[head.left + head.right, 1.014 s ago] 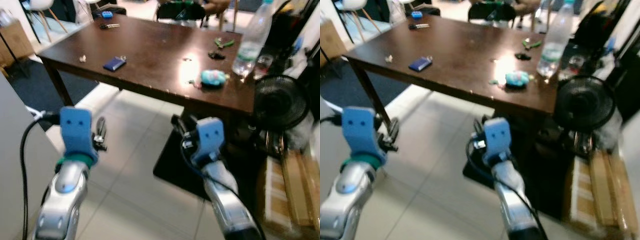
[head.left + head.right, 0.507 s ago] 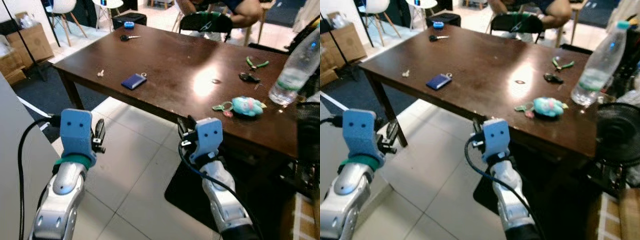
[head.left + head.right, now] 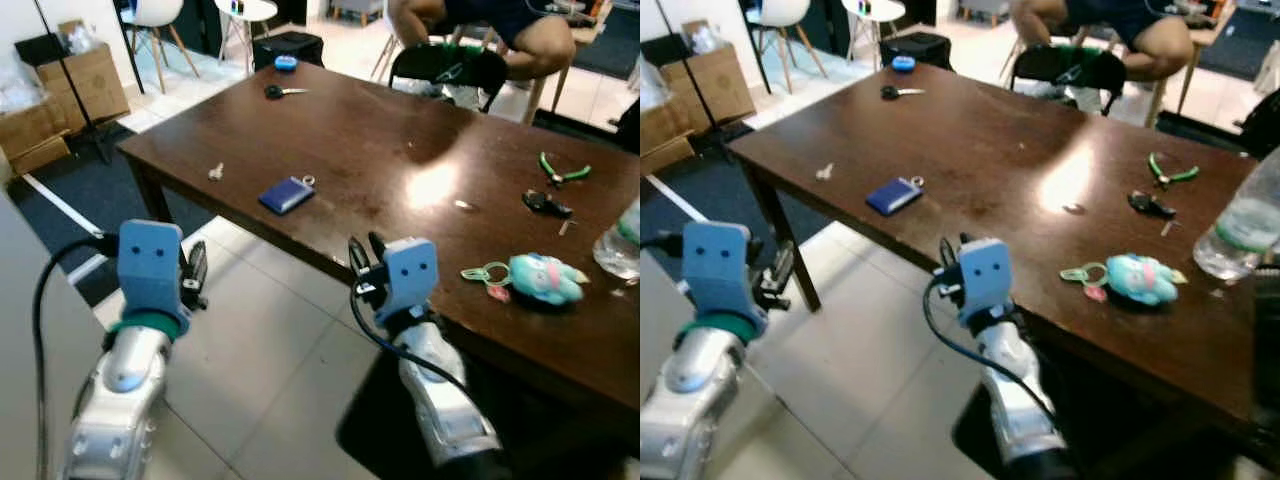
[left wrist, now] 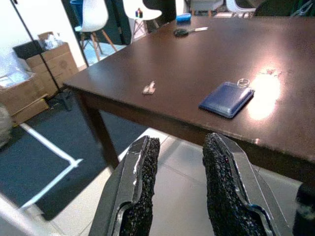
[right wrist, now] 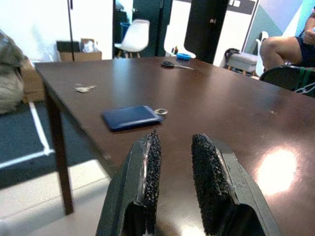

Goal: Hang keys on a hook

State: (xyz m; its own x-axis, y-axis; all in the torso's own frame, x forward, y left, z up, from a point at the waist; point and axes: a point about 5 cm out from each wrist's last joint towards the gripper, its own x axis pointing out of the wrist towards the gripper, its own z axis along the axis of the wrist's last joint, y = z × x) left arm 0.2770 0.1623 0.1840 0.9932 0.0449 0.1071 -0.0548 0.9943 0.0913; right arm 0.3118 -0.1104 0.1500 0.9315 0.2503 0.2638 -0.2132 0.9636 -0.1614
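Note:
A brown wooden table stands before me. On it lie a teal plush keychain with a green ring, a blue flat fob with a metal ring, a small silver key and a black key. My left gripper hangs open over the floor tiles, below the table's near left edge. At the near edge my right gripper is open too, nothing between its fingers. Past the fingers, the left wrist view has the blue fob and the right wrist view has it too.
Green pliers, a black-headed key with a silver blade and a water bottle are also on the table. A person sits on a chair at the far side. Cardboard boxes and white chairs stand at the far left.
The whole picture has shifted: the camera has moved and the table now sits closer and more central. Both arms keep their pose, grippers unchanged.

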